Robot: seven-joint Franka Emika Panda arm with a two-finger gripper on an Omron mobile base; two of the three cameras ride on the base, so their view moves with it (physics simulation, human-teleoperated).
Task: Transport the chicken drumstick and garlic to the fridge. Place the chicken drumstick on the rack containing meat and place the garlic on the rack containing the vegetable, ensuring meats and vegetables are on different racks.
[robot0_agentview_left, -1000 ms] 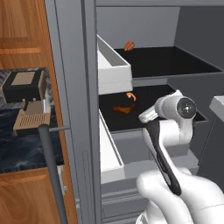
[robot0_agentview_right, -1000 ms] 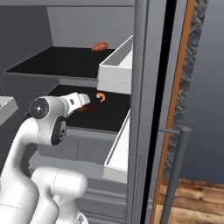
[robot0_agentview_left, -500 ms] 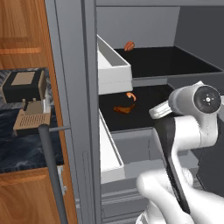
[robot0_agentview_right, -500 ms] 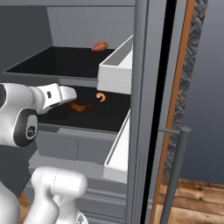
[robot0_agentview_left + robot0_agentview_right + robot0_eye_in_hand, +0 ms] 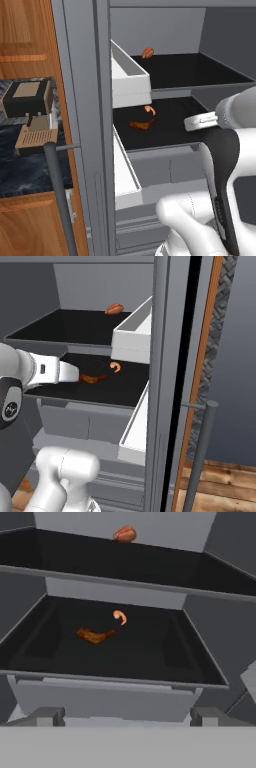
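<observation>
Your tool (image 5: 127, 714) hangs with its 2 fingertips (image 5: 45, 716) spread wide apart and nothing between them, just outside the front lip of the fridge's (image 5: 95, 100) lower rack (image 5: 125, 662). In the left base view the tool (image 5: 200, 121) sits at the right front corner of that rack; in the right base view it (image 5: 62, 372) points in from the left.

The chicken drumstick (image 5: 94, 635) lies ahead of the tool and a little to its left, on the lower rack, well clear of the fingertips. You can see it in both base views too (image 5: 142, 124) (image 5: 91, 377), flat on the dark rack floor, thin end pointing toward the back right. Just beyond it, apart from it, lies a small curled orange shrimp (image 5: 119, 616).

Above and farther ahead of the tool, on the upper rack (image 5: 125, 567), a reddish-orange rounded item (image 5: 125, 534) rests near the back wall; what it is you cannot tell.

A white door bin (image 5: 127, 80) hangs beside the racks.
</observation>
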